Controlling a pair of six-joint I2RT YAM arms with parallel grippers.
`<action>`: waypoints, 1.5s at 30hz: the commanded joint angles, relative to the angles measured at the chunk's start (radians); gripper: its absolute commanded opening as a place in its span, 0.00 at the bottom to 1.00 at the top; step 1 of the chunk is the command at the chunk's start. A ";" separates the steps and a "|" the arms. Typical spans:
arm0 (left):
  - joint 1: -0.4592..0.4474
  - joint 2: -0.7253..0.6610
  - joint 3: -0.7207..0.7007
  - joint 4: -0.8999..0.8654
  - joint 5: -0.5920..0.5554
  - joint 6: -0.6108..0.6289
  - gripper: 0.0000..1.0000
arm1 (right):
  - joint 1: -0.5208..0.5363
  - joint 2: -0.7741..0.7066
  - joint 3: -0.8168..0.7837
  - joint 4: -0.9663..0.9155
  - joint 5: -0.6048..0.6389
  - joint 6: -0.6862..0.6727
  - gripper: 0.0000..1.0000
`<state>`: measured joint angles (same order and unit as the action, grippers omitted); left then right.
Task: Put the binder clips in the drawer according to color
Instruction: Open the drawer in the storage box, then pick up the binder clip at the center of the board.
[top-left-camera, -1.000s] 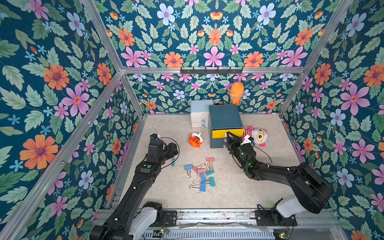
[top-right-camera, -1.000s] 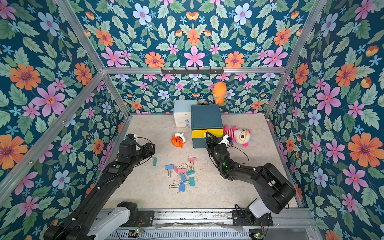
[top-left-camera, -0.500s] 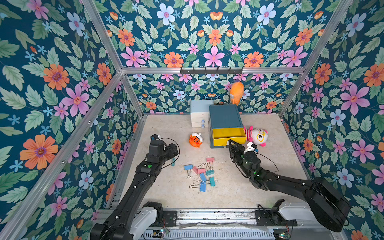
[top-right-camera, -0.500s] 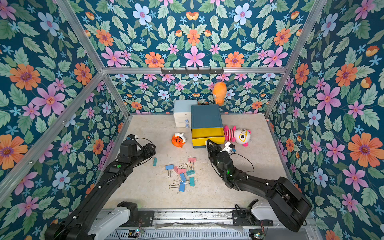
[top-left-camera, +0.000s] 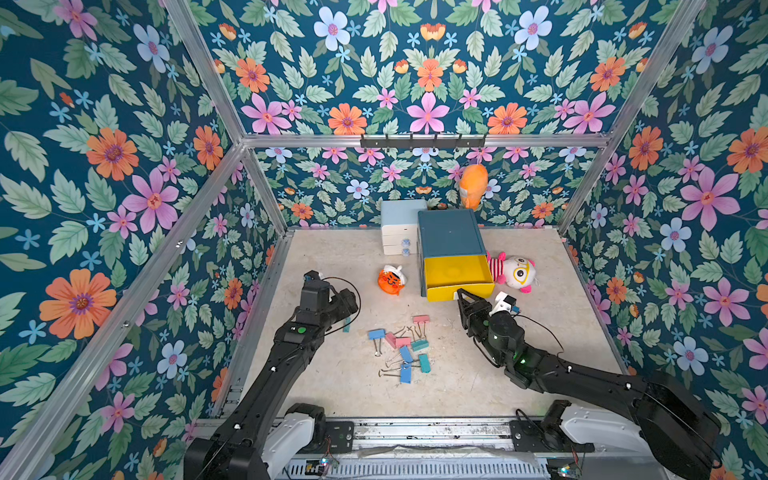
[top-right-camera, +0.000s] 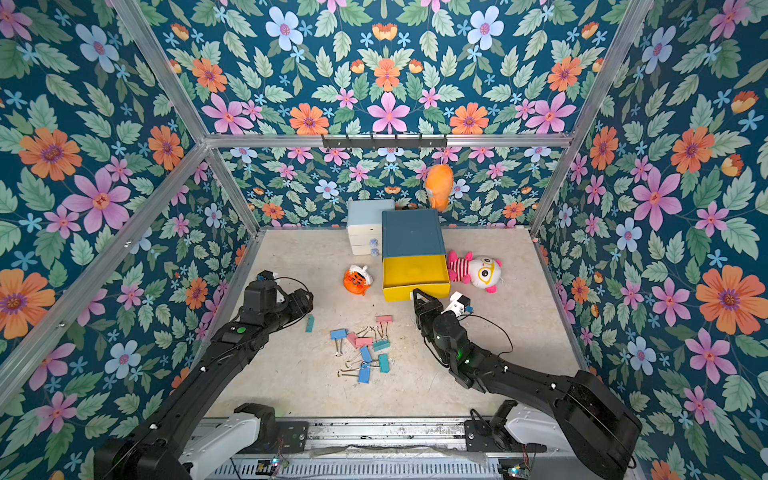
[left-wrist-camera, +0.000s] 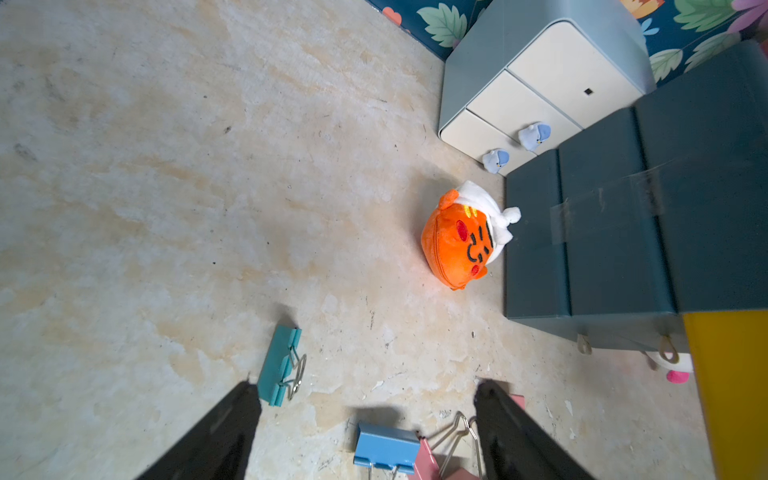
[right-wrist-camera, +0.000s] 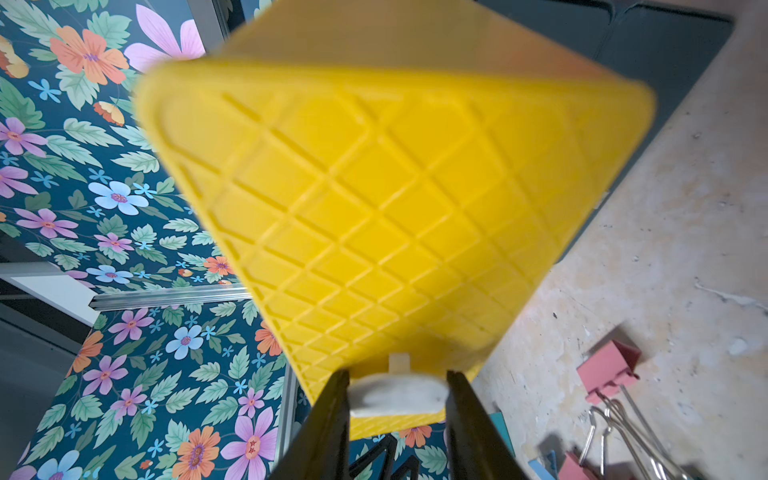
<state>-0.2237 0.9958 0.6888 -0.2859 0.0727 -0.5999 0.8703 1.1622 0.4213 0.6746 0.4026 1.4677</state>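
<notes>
Landmark: we place everything by the drawer cabinet (top-left-camera: 451, 235), the dark teal box at the back wall.
Yellow drawer: the yellow drawer (top-left-camera: 455, 274) stands drawn out of the cabinet's top and looks bare inside in both top views.
Right arm: it stretches low across the floor toward the cabinet front, forearm nearly level and wrist rolled to one side.
Right gripper: the right gripper (right-wrist-camera: 397, 380) is clamped on the white pull (right-wrist-camera: 395, 399) at the yellow drawer's front, one finger on each side of it.
Left arm: it rises from its base and bends down at the wrist, in front of the cabinet and well apart from it, on the orange plush (top-left-camera: 390, 280) side.
Left gripper: the left gripper (left-wrist-camera: 365, 384) points at the floor, fingers wide apart and holding nothing.
Binder clips: the binder clips (top-left-camera: 401, 347) lie in a loose heap of blue, teal and pink on the floor in front of the cabinet, between the arms.
Lone teal clip: the lone teal clip (left-wrist-camera: 279, 365) lies just beside one left finger; we cannot tell whether they touch.
</notes>
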 joint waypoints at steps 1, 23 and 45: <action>0.000 0.007 -0.005 -0.001 0.004 0.000 0.86 | 0.015 -0.016 -0.010 -0.064 0.036 -0.018 0.22; -0.010 0.194 -0.006 -0.011 -0.032 0.032 0.76 | 0.026 -0.197 0.066 -0.588 0.062 -0.115 0.72; -0.044 0.279 -0.009 0.009 -0.173 0.016 0.00 | 0.025 -0.434 0.035 -0.850 0.075 -0.233 0.67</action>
<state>-0.2684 1.2903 0.6796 -0.2710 -0.1017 -0.5770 0.8940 0.7273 0.4442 -0.1719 0.4713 1.2682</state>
